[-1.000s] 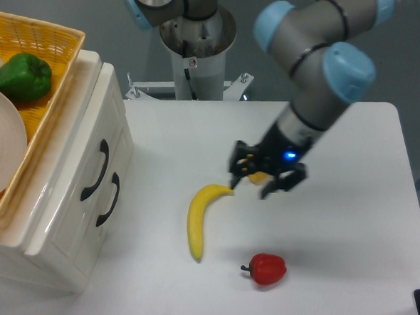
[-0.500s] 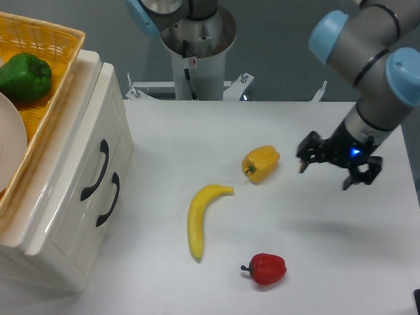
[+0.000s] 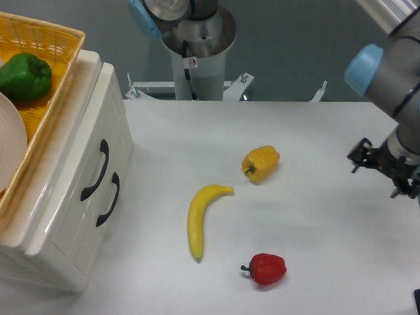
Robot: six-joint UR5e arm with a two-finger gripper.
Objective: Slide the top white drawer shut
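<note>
While the gripper [image 3: 384,175] now sits at the far right edge of the table [image 3: 319,243], fingers spread and holding nothing, a second ago it hung over the table middle just above the banana tip. It has swept right across both earlier pictures, passing the yellow bell pepper [image 3: 261,163] and ending well apart from everything on the table. Nothing was carried along. Pepper, banana [image 3: 200,218] and red bell pepper [image 3: 266,269] lie the same as half a second back; the yellow one was hidden under the gripper before that.

Top white drawer [image 3: 89,157] is at far left, upper of two fronts on the white cabinet [image 3: 55,248], black arched handle [image 3: 95,168] just above the lower handle [image 3: 110,199]. Its front looks level with the lower front, so it reads as pushed in, or close to it. Hard to be sure from this angle. It has not shifted across the three pictures.

Yellow wicker basket [image 3: 56,41] sits on the cabinet top with a green bell pepper [image 3: 22,76] and a white plate [image 3: 0,145] in it.

Judgement: arm is retreating from the cabinet, not approaching. Likely the close is already done and this is a pull-away. If not, the gripper has the whole table width to recross.
</note>
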